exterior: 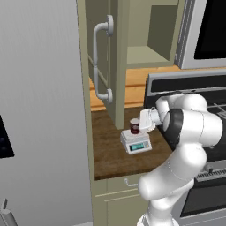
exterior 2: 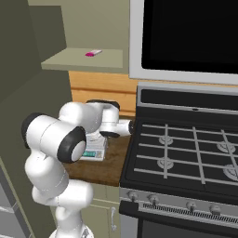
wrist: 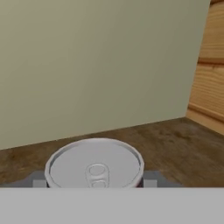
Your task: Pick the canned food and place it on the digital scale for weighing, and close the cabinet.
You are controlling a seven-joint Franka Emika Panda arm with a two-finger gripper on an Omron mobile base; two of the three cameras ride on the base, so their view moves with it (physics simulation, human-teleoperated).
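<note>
Dark red canned food (exterior: pixel 134 126), white-grey digital scale (exterior: pixel 136 142) with teal display, olive-beige cabinet (exterior: pixel 115 57).

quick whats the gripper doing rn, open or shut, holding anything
gripper: shut on the canned food, which stands upright on the digital scale.

Flat, even light fills the kitchen, with no lamp or window showing as its source. The open cabinet (exterior: pixel 132 39) is dimmer inside, and the worktop (exterior: pixel 110 150) darkens toward the back. Shadows are soft and faint; nothing glares. Edges look coarse and slightly jagged, textures smeared. In the hand view the canned food (wrist: pixel 95 168) is mildly blurred.
</note>
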